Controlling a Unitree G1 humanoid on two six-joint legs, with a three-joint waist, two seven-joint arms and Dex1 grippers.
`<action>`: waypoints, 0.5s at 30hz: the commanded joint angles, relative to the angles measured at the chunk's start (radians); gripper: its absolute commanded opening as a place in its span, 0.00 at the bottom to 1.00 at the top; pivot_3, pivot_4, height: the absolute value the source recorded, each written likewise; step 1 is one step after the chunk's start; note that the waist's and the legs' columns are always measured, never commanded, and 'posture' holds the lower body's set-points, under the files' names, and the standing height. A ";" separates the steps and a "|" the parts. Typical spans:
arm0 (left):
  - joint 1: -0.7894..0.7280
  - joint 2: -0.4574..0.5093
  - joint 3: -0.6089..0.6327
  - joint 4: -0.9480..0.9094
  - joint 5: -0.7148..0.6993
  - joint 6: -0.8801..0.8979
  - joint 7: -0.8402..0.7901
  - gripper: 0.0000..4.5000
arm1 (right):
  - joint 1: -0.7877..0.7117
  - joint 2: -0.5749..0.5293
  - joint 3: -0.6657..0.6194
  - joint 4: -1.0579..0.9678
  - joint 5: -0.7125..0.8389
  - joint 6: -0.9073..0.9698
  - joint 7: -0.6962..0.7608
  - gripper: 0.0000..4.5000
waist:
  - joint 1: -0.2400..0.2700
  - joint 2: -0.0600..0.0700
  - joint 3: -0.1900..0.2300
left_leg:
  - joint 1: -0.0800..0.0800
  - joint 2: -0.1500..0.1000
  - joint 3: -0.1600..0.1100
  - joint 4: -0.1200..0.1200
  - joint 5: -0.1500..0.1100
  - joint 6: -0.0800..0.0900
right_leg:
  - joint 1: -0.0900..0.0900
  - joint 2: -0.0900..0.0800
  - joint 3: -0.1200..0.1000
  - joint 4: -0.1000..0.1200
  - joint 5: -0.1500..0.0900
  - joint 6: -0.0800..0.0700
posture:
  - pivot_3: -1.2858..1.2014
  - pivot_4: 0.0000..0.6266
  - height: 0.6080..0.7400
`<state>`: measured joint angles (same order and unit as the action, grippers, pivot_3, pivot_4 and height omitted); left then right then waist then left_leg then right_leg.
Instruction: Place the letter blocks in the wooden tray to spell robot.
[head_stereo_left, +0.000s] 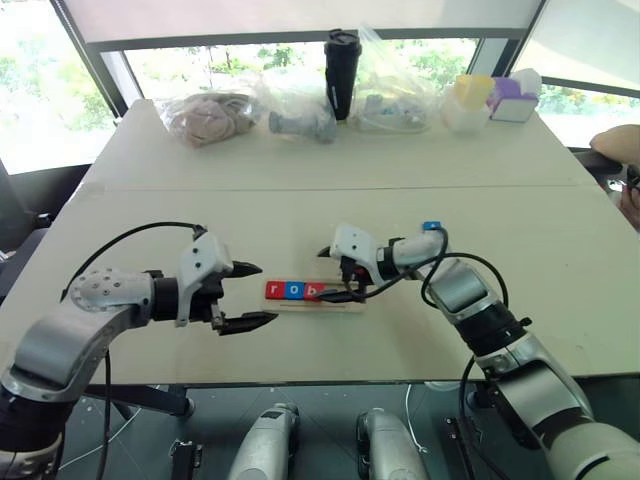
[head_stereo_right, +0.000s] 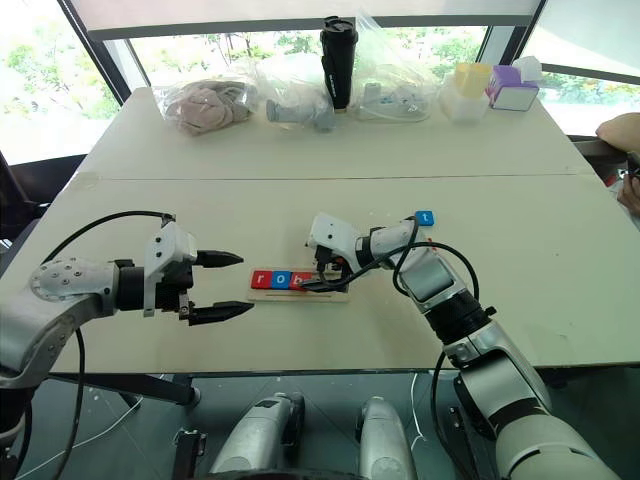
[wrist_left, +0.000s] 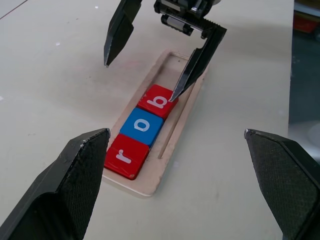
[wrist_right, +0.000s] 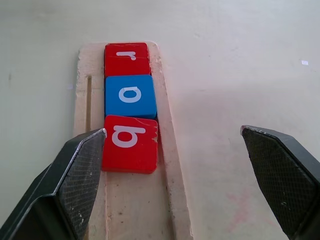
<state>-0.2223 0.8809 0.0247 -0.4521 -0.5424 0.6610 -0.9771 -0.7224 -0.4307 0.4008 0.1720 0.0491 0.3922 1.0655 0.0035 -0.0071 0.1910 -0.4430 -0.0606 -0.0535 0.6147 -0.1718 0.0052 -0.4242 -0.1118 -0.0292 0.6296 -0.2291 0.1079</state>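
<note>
The wooden tray (head_stereo_left: 350, 304) lies at the middle of the table. Three letter blocks sit in its left part in a row: red r (head_stereo_left: 274, 290), blue o (head_stereo_left: 293, 290) and red b (wrist_left: 157, 101), the b slightly askew. My right gripper (head_stereo_left: 322, 275) hangs open over the tray just right of the b, one fingertip (wrist_left: 175, 95) at that block's edge, nothing between its fingers. A blue t block (head_stereo_right: 424, 217) lies on the table behind my right arm. My left gripper (head_stereo_right: 245, 284) stands open and empty just left of the tray.
Along the table's far edge stand plastic bags (head_stereo_left: 210, 118), a black bottle (head_stereo_left: 341, 72) and small yellow and purple boxes (head_stereo_left: 495, 98). A person's arm (head_stereo_left: 618, 146) shows at the right edge. Bare tabletop surrounds the tray.
</note>
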 joint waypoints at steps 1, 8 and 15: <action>-0.013 -0.002 0.011 -0.013 0.001 -0.016 0.002 1.00 | 0.001 -0.003 -0.026 -0.082 0.026 0.006 0.014 0.99 | 0.000 0.000 0.000 | 0.000 0.000 0.000 0.000 0.000 0.000 | 0.000 0.000 0.000 0.000 0.000 0.000 | 0.52 0.24 1.00; -0.016 -0.005 0.007 -0.012 0.003 -0.016 0.002 1.00 | 0.019 -0.011 0.000 -0.097 -0.004 -0.008 0.007 0.99 | 0.000 0.000 0.000 | 0.000 0.000 0.000 0.000 0.000 0.000 | 0.000 0.000 0.000 0.000 0.000 0.000 | 0.52 0.24 1.00; -0.021 -0.011 0.005 -0.012 0.003 -0.013 0.008 1.00 | 0.022 -0.007 0.019 -0.043 -0.044 -0.041 -0.007 0.99 | -0.001 0.000 0.000 | 0.000 0.000 0.000 0.000 0.000 0.000 | 0.000 0.000 0.000 0.000 0.000 0.000 | 0.52 0.24 1.00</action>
<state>-0.2326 0.8681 0.0208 -0.4519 -0.5394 0.6610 -0.9726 -0.6910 -0.4380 0.4235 0.1275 0.0146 0.3769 1.0656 0.0030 -0.0071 0.1910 -0.4430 -0.0605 -0.0536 0.6147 -0.1718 0.0052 -0.4243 -0.1118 -0.0292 0.6297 -0.2291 0.1078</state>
